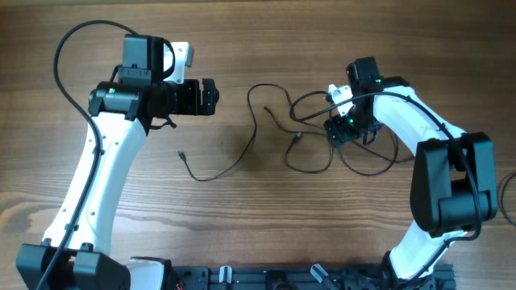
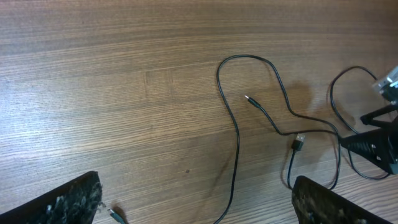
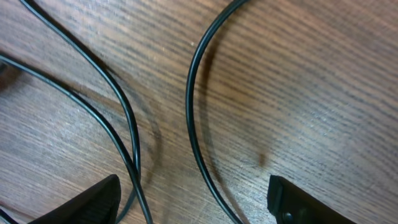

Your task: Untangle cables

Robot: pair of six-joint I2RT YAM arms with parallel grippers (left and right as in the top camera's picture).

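Cables [image 2: 237,134] sprawl in loose loops on the wooden tabletop [image 1: 266,225]. Left fingers [image 2: 68,202] hover wide open, empty; right fingers [image 3: 93,202] stand open over two strands, gripping nothing.

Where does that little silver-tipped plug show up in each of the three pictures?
Overhead: the silver-tipped plug lies centre-right, within the tangle.
Left wrist: right of centre, low in the picture.
Right wrist: not in it; only cable stretches show.
Shared landmark: the arched cable loop, also in the left wrist view.
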